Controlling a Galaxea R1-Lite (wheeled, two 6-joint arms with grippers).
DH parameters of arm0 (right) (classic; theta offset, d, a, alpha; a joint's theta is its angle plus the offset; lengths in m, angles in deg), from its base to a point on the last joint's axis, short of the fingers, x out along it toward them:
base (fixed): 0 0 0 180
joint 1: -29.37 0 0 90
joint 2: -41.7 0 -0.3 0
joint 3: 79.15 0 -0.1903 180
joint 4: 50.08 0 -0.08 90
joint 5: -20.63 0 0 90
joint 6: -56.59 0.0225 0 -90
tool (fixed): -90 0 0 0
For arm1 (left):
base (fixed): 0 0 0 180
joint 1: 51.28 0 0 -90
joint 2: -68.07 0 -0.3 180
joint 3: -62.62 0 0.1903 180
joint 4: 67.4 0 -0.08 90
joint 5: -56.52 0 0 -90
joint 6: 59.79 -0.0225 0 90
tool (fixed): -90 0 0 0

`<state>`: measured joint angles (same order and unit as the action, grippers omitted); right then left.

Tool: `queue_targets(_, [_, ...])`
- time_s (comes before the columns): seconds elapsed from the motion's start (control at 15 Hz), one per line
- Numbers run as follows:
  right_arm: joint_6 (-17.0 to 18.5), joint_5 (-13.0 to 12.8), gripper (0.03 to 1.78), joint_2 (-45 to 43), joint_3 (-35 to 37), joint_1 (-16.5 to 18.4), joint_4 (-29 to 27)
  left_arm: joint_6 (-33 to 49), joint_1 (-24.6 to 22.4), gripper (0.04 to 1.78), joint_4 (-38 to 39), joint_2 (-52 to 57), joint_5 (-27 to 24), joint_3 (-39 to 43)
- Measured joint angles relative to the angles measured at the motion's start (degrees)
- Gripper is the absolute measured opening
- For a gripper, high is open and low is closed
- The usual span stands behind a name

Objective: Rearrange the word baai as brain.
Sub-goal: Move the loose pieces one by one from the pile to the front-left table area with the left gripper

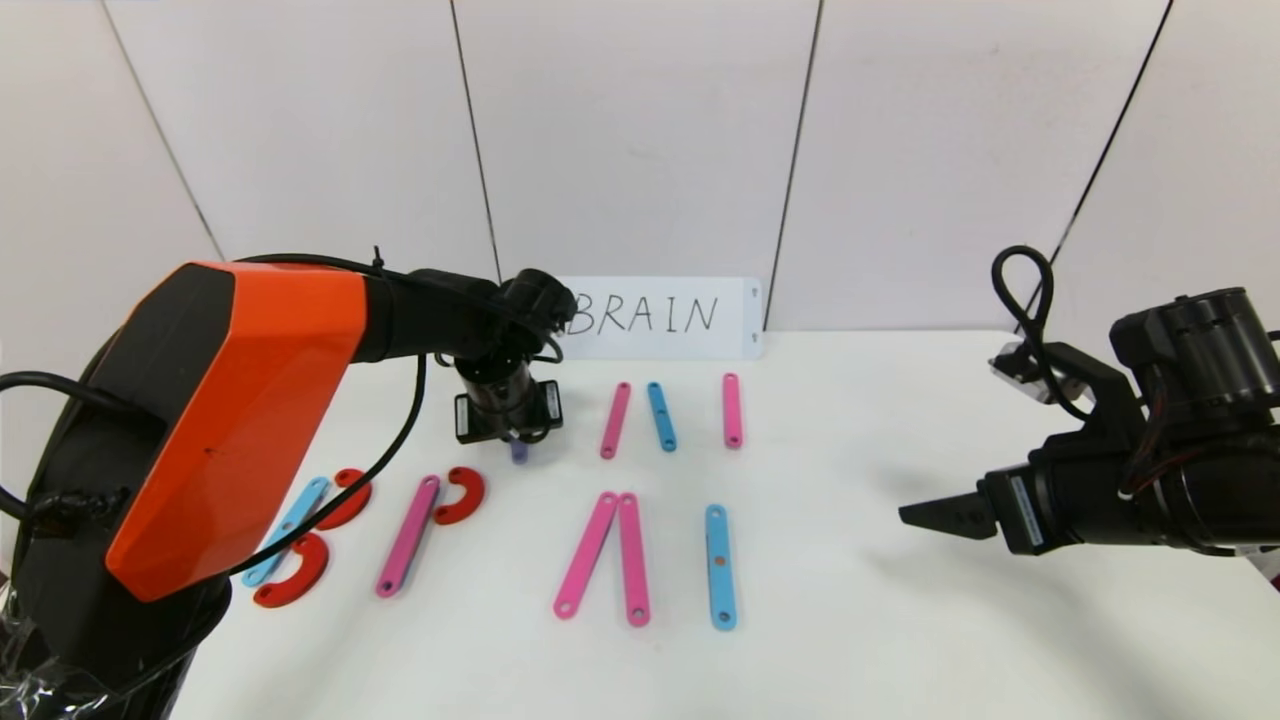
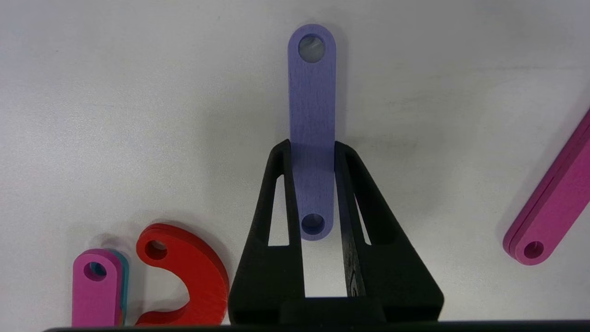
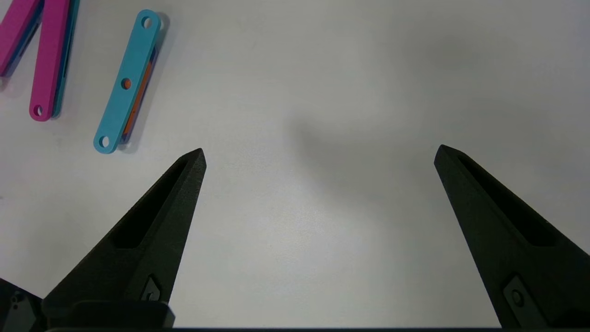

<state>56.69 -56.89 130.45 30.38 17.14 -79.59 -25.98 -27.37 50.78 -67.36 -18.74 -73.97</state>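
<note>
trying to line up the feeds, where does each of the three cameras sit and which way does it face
Head view: on the robot's head, facing forward and down at the white table; both arms show.
Left wrist view: on the left arm, facing down; left gripper shut on the short purple plastic strip.
Right wrist view: on the right arm, over bare table; right gripper open.
Shared: the long blue plastic strip shows in head and right wrist views.

Count on the counter, top pieces only: five pink strips [image 1: 408, 536] [image 1: 585, 553] [image 1: 633, 558] [image 1: 615, 420] [image 1: 732, 410]; three blue strips [image 1: 286, 529] [image 1: 661, 416] [image 1: 720, 566]; one purple strip [image 2: 311, 133] (clamped in my left gripper [image 2: 312, 147], mostly hidden from the head view). Three red C-curves [image 1: 346, 497] [image 1: 294, 572] [image 1: 461, 494]. One white card [image 1: 655, 317] at the counter's far edge. Two grippers, counting my right gripper [image 3: 318, 154].
</note>
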Motion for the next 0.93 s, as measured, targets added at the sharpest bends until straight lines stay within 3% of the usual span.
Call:
queue_targets(0.4, [0.0,0.0,1.74,0.0,0.0,0.0,0.0,0.4,0.3,0.27,-0.7,1.0,0.1,0.3])
queue_targets(0.93, [0.0,0.0,1.74,-0.1,0.0,0.0,0.0,8.1,1.3,0.27,-6.6,6.8,0.0,2.1])
